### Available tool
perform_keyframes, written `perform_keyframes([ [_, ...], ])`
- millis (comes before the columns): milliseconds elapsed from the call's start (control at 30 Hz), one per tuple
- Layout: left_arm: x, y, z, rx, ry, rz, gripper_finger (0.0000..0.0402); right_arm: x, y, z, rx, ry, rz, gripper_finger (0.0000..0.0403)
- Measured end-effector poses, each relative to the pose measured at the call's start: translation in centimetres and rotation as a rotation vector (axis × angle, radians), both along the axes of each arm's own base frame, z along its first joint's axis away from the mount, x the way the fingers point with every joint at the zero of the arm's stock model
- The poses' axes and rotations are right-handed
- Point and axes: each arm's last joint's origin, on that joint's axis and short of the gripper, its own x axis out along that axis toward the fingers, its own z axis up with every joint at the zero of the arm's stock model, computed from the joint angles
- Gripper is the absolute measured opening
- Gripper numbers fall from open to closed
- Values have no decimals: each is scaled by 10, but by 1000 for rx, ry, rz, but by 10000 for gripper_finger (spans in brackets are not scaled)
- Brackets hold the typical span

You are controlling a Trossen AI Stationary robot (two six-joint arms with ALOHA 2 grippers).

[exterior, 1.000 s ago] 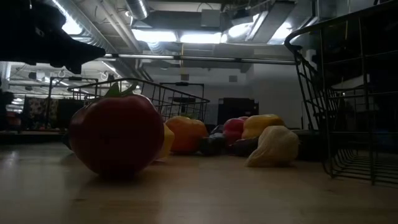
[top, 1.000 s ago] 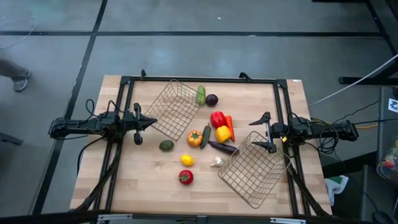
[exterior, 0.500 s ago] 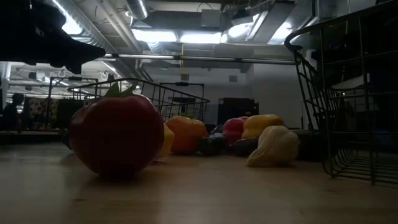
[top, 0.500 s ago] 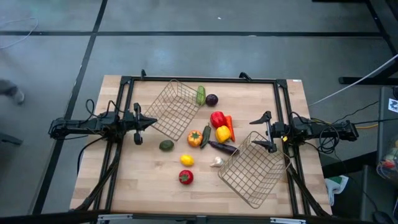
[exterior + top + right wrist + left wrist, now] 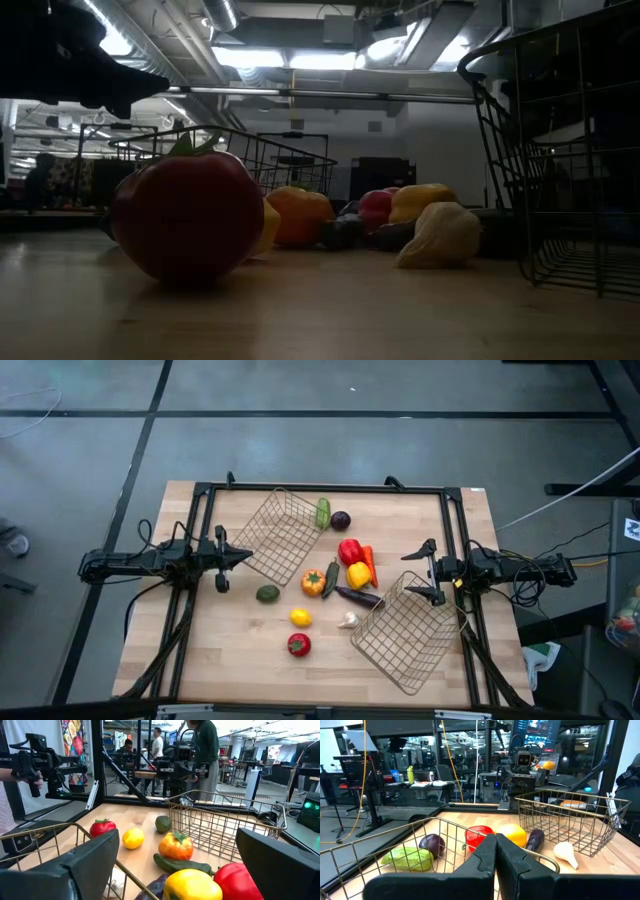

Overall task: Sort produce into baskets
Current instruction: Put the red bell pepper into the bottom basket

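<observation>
Produce lies loose mid-surface between two wire baskets, none of it inside either. Left basket (image 5: 279,535) sits turned on a diagonal toward the far left; right basket (image 5: 408,630) also lies diagonal, toward the near right corner. Cucumber (image 5: 323,512) has its long axis running far-to-near, just beside the left basket's far corner, purple onion (image 5: 340,520) next to it. Red pepper (image 5: 350,551) and yellow pepper (image 5: 359,574) are close together, with the carrot (image 5: 370,565) lying along their right side, long axis far-to-near. Aubergine (image 5: 358,597) lies slantwise, one end near the right basket's rim. Orange pepper (image 5: 313,582), avocado (image 5: 267,593), lemon (image 5: 300,617), garlic (image 5: 348,620) and tomato (image 5: 298,645) spread toward the near edge. Left claw (image 5: 240,555) at the surface's left side, points right, fingers (image 5: 492,852) pressed together in its wrist view. Right claw (image 5: 418,571) at the right side, points left, fingers (image 5: 95,857) wide apart. Low view shows the tomato (image 5: 187,214) large and nearest, garlic (image 5: 438,235) right of it. Right wrist view shows people standing in the room beyond the surface (image 5: 230,650).
</observation>
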Motion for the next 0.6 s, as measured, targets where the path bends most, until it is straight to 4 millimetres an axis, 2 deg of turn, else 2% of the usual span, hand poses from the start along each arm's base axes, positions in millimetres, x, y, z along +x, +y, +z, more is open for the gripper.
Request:
perform_keyframes([
  [133, 0, 0, 0, -1, 0, 0, 0, 0, 0, 0, 17, -2, 12, 397],
  [600, 0, 0, 0, -1, 0, 0, 0, 0, 1, 1, 362, 39, 59, 397],
])
